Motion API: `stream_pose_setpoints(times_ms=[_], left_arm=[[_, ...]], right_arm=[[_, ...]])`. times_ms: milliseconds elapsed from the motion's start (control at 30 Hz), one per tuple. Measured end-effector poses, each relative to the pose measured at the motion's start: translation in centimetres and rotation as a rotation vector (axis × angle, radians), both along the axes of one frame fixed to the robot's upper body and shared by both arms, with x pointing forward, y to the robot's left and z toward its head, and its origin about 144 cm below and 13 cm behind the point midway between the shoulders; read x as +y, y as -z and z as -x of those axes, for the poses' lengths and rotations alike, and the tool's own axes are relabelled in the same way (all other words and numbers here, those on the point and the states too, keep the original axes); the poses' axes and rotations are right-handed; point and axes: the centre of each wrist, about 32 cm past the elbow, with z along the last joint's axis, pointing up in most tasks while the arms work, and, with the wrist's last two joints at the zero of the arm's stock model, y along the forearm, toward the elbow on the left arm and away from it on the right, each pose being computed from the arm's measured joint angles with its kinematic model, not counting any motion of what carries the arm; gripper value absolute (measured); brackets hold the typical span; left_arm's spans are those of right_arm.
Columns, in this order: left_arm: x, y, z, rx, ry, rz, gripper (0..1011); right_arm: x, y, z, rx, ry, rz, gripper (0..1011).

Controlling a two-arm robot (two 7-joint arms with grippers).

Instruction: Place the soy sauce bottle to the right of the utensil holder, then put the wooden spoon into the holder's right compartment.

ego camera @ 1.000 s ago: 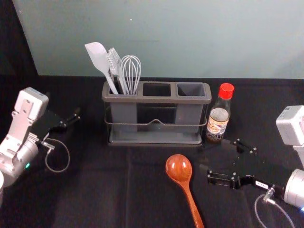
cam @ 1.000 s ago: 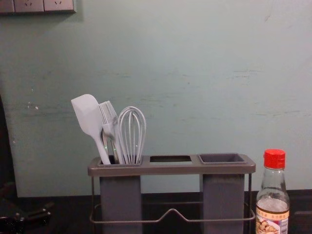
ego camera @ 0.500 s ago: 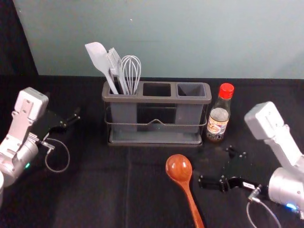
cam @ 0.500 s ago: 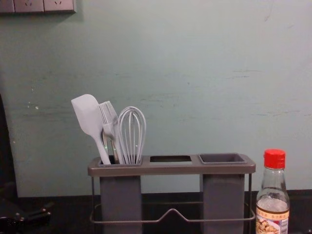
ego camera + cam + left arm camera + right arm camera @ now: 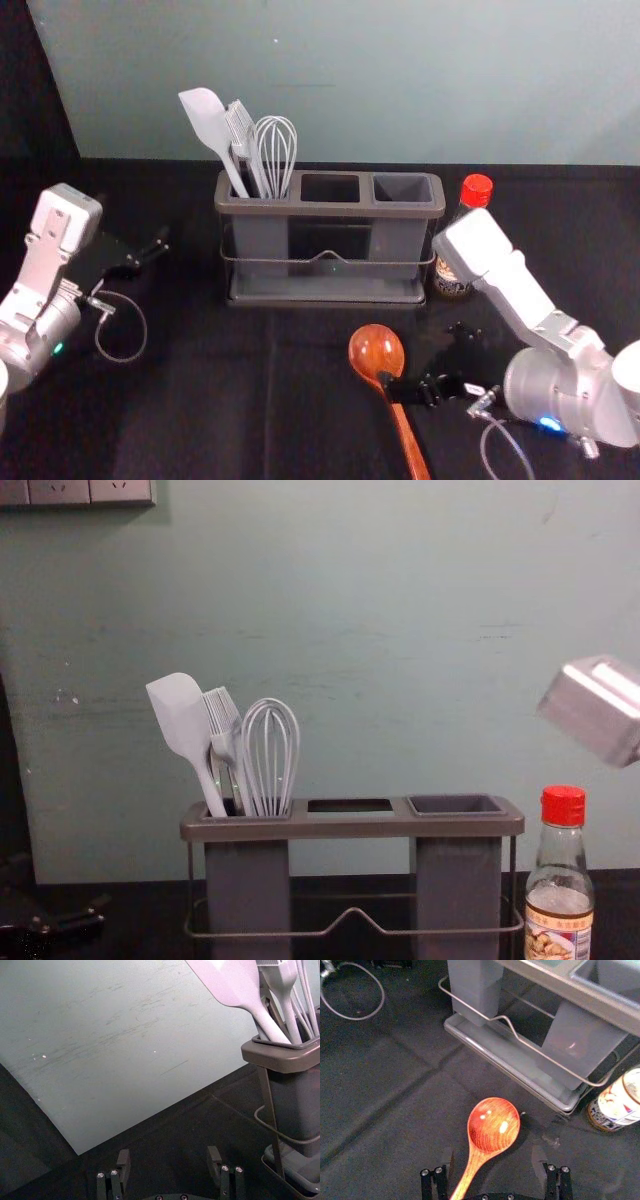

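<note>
My right claw is wide open by the wooden spoon, whose handle shows between its fingers. The soy sauce bottle stands just right of the utensil holder. My left claw, also wide, waits at the left.

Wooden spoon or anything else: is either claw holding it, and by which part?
Nothing is held: the right claw is open by the wooden spoon, not closed on its handle, and the left claw is open.

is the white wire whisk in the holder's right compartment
No, the white wire whisk stands in the left compartment of the grey plastic utensil holder, beside the pale flat spatula.
</note>
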Motion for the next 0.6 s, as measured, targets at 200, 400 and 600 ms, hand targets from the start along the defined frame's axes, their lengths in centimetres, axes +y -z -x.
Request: stream_pose_setpoints(times_ms=[200,400,600], left_arm=[[0.0,0.0,0.0,0.000,0.000,0.000,1005],[0.0,0.0,0.0,0.000,0.000,0.000,1005],[0.0,0.0,0.0,0.000,0.000,0.000,1005]], right_arm=[[1.2,0.6,-0.7,0.031,0.013,0.009,1002],[1.9,1.4,-1.4,0.053,0.023,0.003,1003],[2.4,1.9,-2.1,0.072,0.038,0.000,1002]])
